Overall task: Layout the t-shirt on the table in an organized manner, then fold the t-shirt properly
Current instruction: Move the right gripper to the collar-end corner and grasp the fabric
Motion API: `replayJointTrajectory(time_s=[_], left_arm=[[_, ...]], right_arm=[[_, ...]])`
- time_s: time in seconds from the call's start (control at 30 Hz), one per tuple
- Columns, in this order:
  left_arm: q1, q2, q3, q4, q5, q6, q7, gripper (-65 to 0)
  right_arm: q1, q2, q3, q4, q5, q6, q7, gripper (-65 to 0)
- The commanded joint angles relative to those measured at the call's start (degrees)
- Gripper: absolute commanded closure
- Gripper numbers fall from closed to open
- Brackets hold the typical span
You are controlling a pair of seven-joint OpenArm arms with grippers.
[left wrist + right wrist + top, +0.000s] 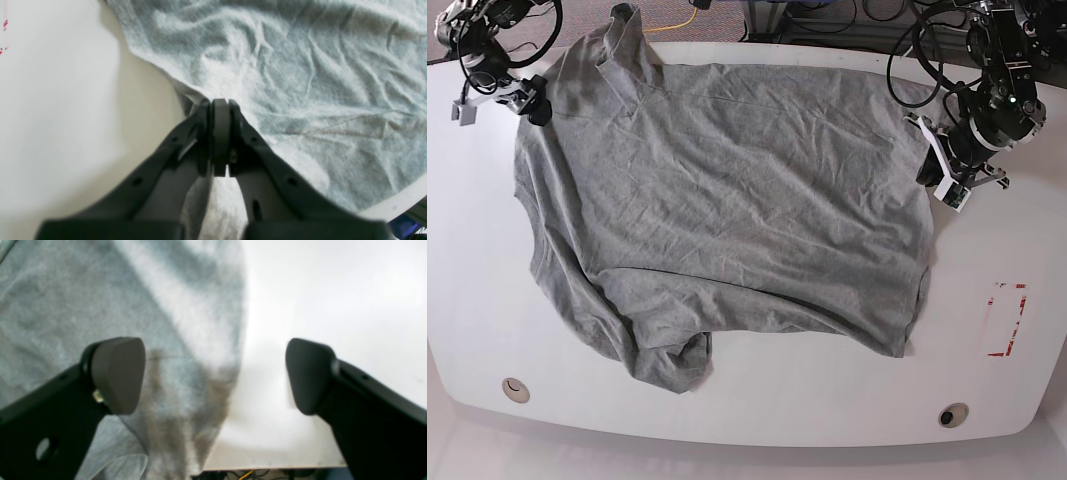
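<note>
The grey t-shirt lies spread and wrinkled across the white table, with a bunched part at its front left. My left gripper is at the shirt's right edge. In the left wrist view its jaws are shut, with the t-shirt pulled to a point at their tips. My right gripper is at the shirt's far left corner. It stands open, one finger over the t-shirt and the other over bare table.
A red rectangular outline marks the table at the right. Round holes sit near the front edge at the left and right. Cables hang behind the table's far edge. The table edge shows close under the right gripper.
</note>
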Motion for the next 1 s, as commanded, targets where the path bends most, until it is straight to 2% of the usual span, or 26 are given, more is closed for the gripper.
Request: replayJointTrajectory(time_s=[0.0, 0.13, 0.5, 0.63, 0.77, 0.97], left_arm=[[-0.36, -0.50, -0.20, 0.82, -0.58, -0.06, -1.12, 0.0], [-0.36, -0.50, -0.20, 0.82, -0.58, -0.06, -1.12, 0.0], [-0.36, -0.59, -0.20, 0.82, -0.58, -0.06, -1.12, 0.0], [-0.36, -0.59, -0.20, 0.82, -0.58, -0.06, -1.12, 0.0], [-0.36, -0.59, -0.20, 0.82, -0.58, -0.06, -1.12, 0.0], [-0.36, -0.59, -0.20, 0.82, -0.58, -0.06, -1.12, 0.0]], right_arm=[[-0.38, 0.42, -1.47, 0.36, -1.60, -0.53, -2.61, -65.0], [-0.38, 0.16, -4.37, 0.45, -1.60, -0.53, -2.43, -65.0], [-0.02, -0.37, -5.17, 0.45, -1.77, -0.53, -2.26, -65.0], [-0.02, -0.37, -7.72, 0.45, -1.77, -0.53, -2.17, -64.5], [-0.02, -0.37, -8.68, 0.45, -1.86, -0.53, -1.55, -50.9], [-0.11, -0.37, -11.14, 0.36, -1.86, -0.53, -1.29, -23.8]])
